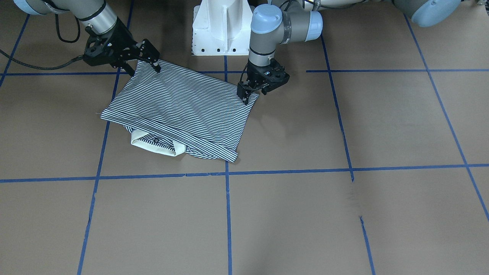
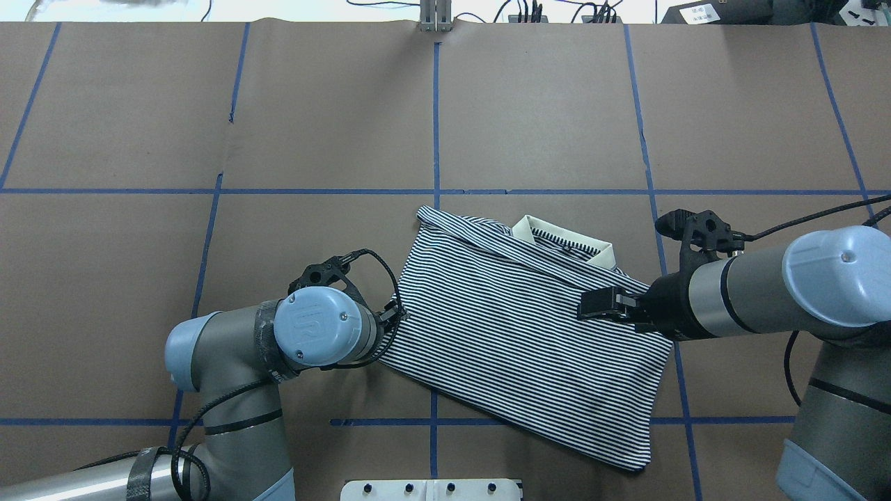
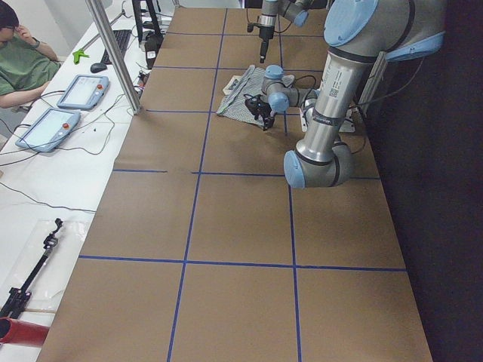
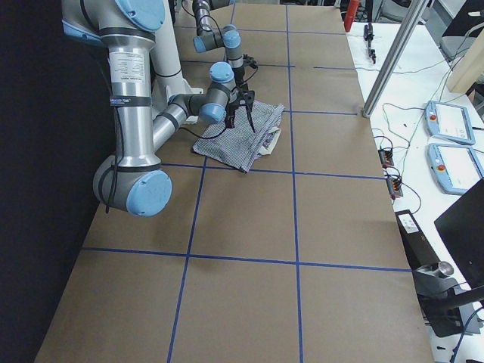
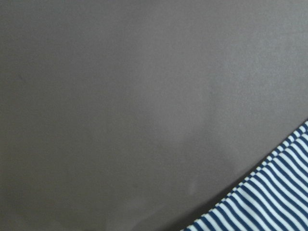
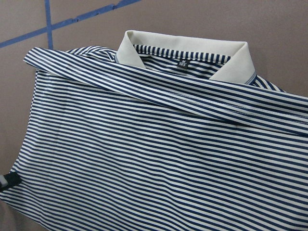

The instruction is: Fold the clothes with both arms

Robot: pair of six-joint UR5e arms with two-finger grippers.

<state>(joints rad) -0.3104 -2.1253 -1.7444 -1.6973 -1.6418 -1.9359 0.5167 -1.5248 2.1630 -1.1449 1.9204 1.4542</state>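
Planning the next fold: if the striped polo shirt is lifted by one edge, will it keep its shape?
Probably not: the polo shirt lies flat in soft layered folds, so a lifted edge would likely sag and drape. Its thin fabric suggests it is light. The cream collar holds crisper edges, so it may flop less.
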